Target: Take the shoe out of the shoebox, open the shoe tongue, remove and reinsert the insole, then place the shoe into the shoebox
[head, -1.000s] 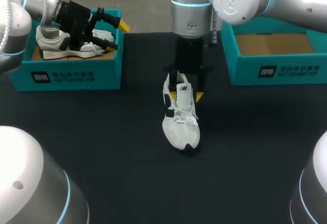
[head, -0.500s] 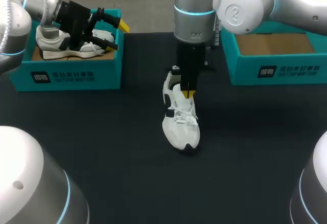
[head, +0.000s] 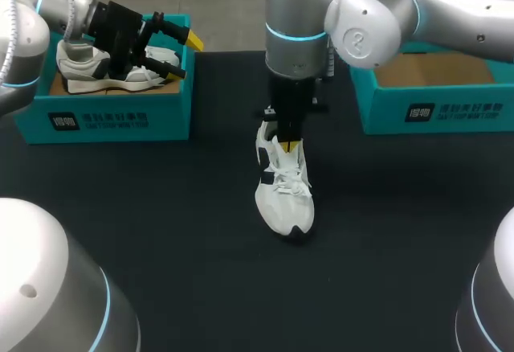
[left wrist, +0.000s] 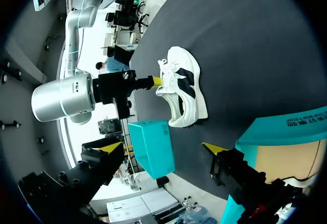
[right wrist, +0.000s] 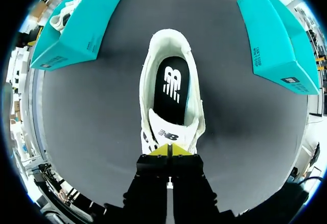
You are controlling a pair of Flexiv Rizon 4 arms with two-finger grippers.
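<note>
Looking along the right tool (right wrist: 168, 151), its wrist view exposes the black insole (right wrist: 171, 88), unseen from overhead. Tips pressed together touch the tongue (right wrist: 168, 132) of the shoe (head: 283, 191) on the bench (head: 161, 207). Left tool (left wrist: 162, 147) spread.

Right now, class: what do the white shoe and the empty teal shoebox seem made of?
White lace-up shoe: probably matte synthetic fabric or mesh; its upper looks soft. Empty teal rectangular shoebox: likely cardboard, matte printed outside, bare brown inside.

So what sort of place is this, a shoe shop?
Probably a robot test bench, not a shop: a left arm and a right arm hang over a dark table, with a white shoe between a teal left shoebox and right shoebox.
</note>
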